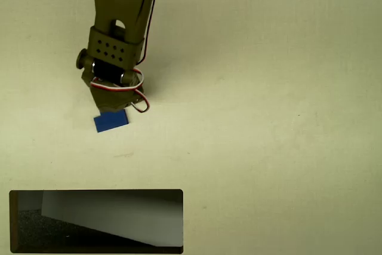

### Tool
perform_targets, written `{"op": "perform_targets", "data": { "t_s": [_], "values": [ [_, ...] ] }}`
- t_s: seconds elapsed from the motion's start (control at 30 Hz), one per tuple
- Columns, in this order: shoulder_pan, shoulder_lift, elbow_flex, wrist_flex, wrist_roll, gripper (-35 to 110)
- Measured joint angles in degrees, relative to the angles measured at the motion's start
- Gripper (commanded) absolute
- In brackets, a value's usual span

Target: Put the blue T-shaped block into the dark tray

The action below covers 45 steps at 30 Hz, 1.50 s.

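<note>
The blue T-shaped block (111, 121) lies on the pale table in the overhead view, left of centre. It shows as a bright-blue rectangle, and its upper edge is tucked under the gripper head. The olive-green arm reaches down from the top edge. My gripper (114, 107) points straight down right above the block's upper edge. The wrist and motor housing hide its fingers, so I cannot make out how they stand or whether they touch the block. The dark tray (95, 193) sits at the bottom left, well below the block, with a black rim, a speckled floor and a pale slanted inner wall.
A red and white cable (142, 97) loops off the right side of the gripper head. The bare pale table (268, 117) stretches wide to the right of the arm and between the block and the tray.
</note>
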Motion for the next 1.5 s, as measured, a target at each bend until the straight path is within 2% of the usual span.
{"op": "perform_targets", "data": {
  "t_s": [0.37,0.7,0.87,1.07,1.17,1.27,1.4,1.5],
  "values": [
    [2.99,-16.70,-24.08,0.70,0.00,0],
    [4.48,-25.22,-36.65,2.90,-1.23,0],
    [1.14,-17.93,-27.16,4.31,-0.79,0],
    [-3.60,-2.29,-13.89,16.35,3.69,0],
    [1.14,3.34,-13.27,20.83,-2.20,0],
    [9.58,1.85,-13.80,18.02,-11.16,0],
    [18.81,-5.54,-20.57,9.40,-22.94,0],
    [21.53,-12.83,-24.61,0.79,-23.38,0]
  ]
}}
